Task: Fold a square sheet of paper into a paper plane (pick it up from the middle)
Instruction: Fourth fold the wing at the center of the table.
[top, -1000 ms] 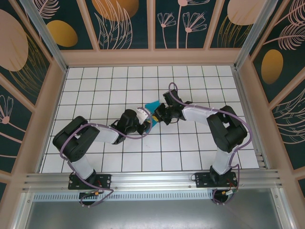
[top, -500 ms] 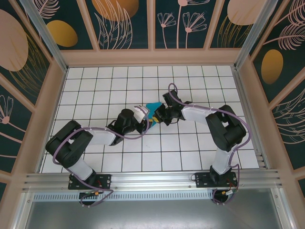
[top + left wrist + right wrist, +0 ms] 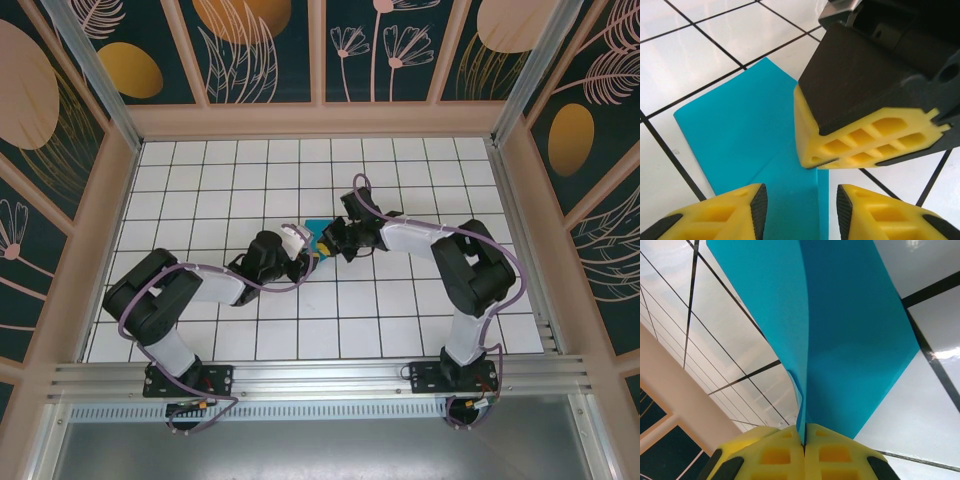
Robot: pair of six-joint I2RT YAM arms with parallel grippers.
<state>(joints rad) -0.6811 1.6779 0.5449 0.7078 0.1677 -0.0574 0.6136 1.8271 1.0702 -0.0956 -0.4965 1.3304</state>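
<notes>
The teal-blue paper [image 3: 745, 130] is folded into layers with a diagonal crease and rests partly on the white tiles. In the top view a small piece of the paper [image 3: 317, 225] shows between the two wrists at the table's middle. My right gripper [image 3: 804, 440] is shut on the paper's [image 3: 840, 330] folded edge, which rises from its closed fingertips. In the left wrist view, the right gripper's yellow fingers [image 3: 865, 135] pinch that edge. My left gripper [image 3: 802, 210] is open, its pads on either side of the paper's near end, without touching it.
The floor is a white tiled table [image 3: 400, 300] with black grid lines, walled by patterned panels [image 3: 260, 50]. Both arms meet near the centre, and the right arm's purple cable [image 3: 365, 195] loops above the wrist. Open tiles lie all around the grippers.
The left arm's elbow swung outward and then partly back. Less of the teal paper shows in the top view than a second ago.
</notes>
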